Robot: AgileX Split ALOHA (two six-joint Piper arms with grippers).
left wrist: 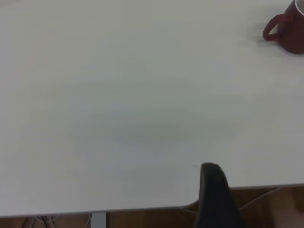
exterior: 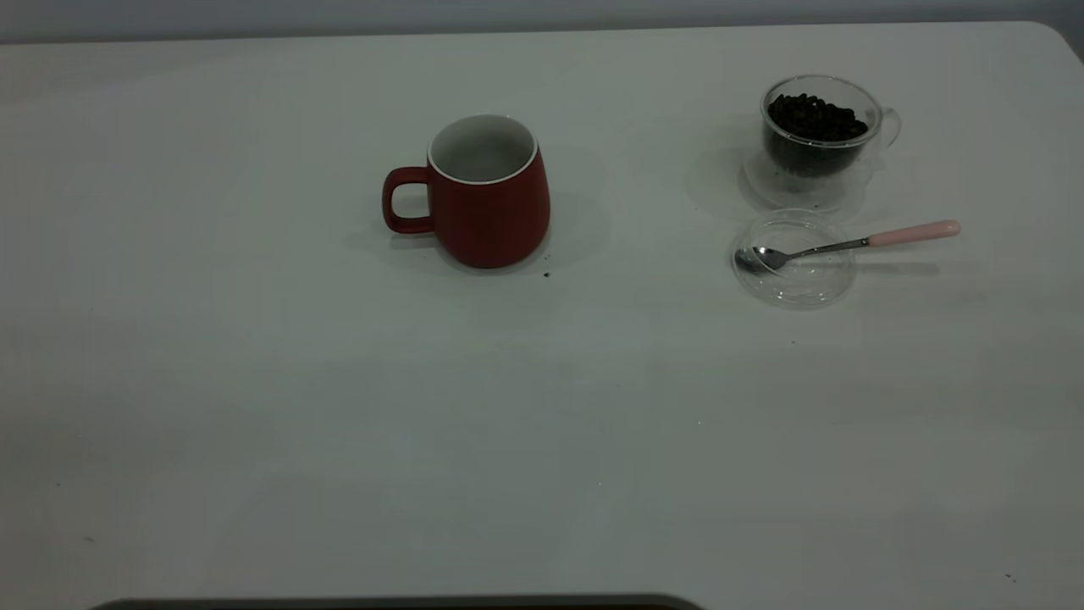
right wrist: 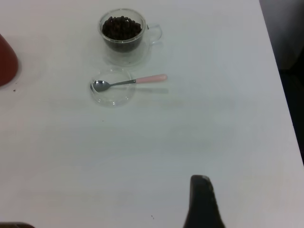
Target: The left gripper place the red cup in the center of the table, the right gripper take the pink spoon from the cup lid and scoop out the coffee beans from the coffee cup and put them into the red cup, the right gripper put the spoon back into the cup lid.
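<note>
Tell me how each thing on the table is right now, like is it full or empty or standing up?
red cup: upright, looks empty, handle toward the left arm's side.
coffee cup: upright, uncovered, full of coffee beans.
cup lid: off the cup, flat on the table.
pink spoon: bowl resting in the lid, handle sticking out over the rim.

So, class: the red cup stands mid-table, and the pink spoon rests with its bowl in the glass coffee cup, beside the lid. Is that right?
Not quite. The spoon's bowl lies in the lid, not the coffee cup, which holds only beans. The exterior view shows this. The red cup does stand mid-table.
</note>
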